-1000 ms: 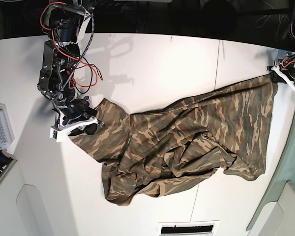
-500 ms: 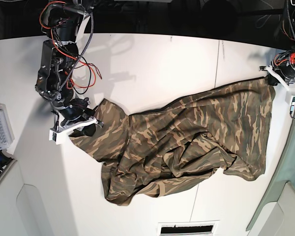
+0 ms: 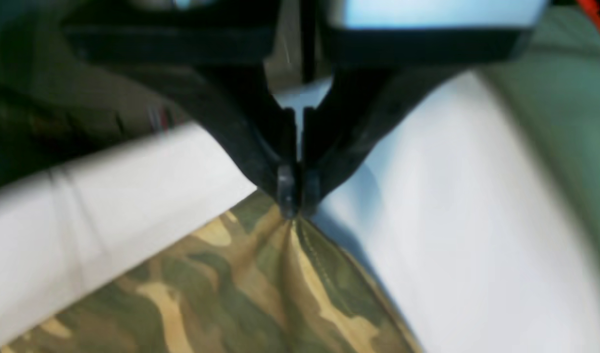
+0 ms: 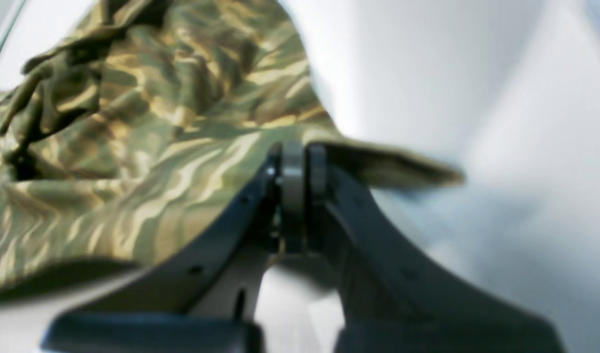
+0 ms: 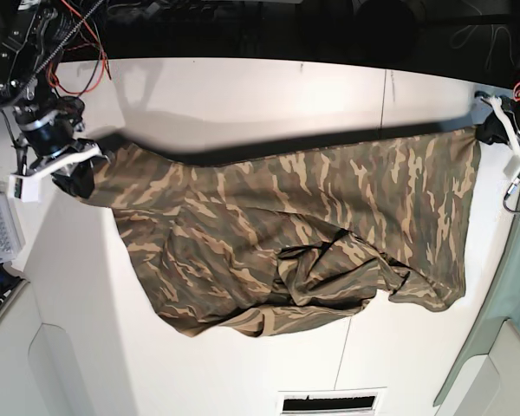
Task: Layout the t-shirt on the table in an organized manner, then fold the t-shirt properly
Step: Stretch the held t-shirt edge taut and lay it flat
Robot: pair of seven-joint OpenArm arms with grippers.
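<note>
Camouflage cloth: t-shirt [image 5: 286, 234] in brown, tan and olive, spread across the middle of the white table [image 5: 269, 95], pulled taut along its far edge between the two grippers.
Base view only: whole shirt outline seen from above; far edge nearly straight from left to right, near half loose, with a bunched knot of folds just right of centre and a curved near-left edge.
Left wrist view only: black fingertips [image 3: 286, 189] pressed together on a pinched corner of the shirt, creases fanning out from the pinch, stitched hem line visible; picture blurred.
Right wrist view only: dark fingers [image 4: 285, 176] shut on an edge of the shirt, a flap of cloth sticking out to the right, rumpled cloth beyond on the left; also blurred.
Left gripper [image 5: 496, 128]: at the far right of the table, clamped on the shirt corner.
Right gripper [image 5: 65, 166]: at the far left, clamped on the opposite corner.
Change from earlier: right gripper moved further left and farther away; shirt stretched out wide instead of lying heaped and slanted; dark shadow band now along the far edge.
Plastic box [image 5: 0, 227]: at the left edge, apart from the shirt.
</note>
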